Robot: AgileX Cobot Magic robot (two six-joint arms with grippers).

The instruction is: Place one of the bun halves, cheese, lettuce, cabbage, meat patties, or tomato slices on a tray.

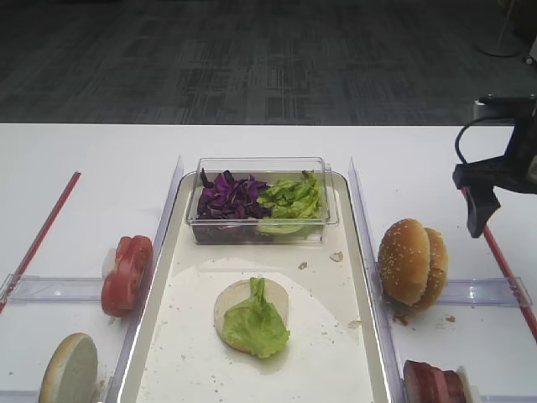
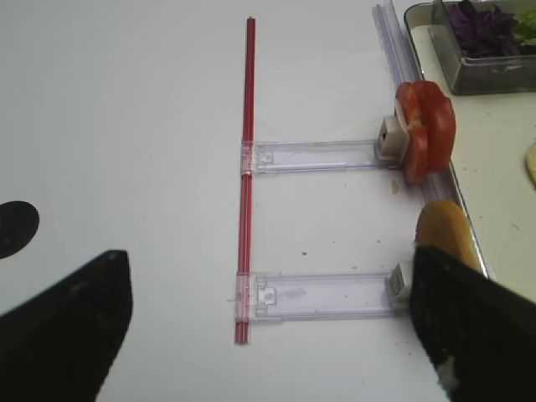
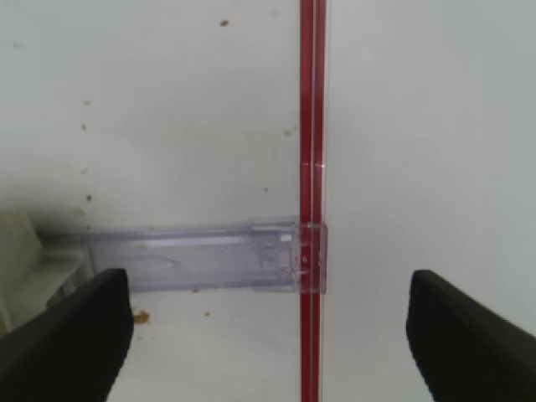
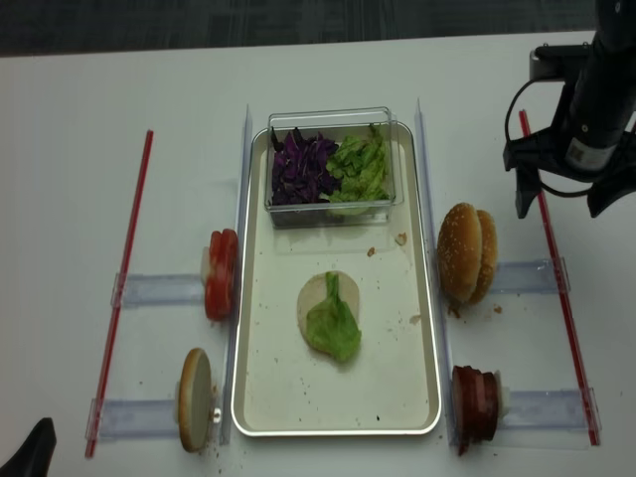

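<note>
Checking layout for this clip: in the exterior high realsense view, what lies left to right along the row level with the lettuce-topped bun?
Left red strip → tomato slices → flat bun half with a lettuce leaf on the tray → sesame bun halves → right red strip.

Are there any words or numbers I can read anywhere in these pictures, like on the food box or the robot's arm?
No text can be read in any view.
The right arm's wrist has a small pale patch that may be a label: too small and blurred to read.
The clear tub, the tray, the red strips and the clear plastic rails: no words, numbers or signs on them.
</note>
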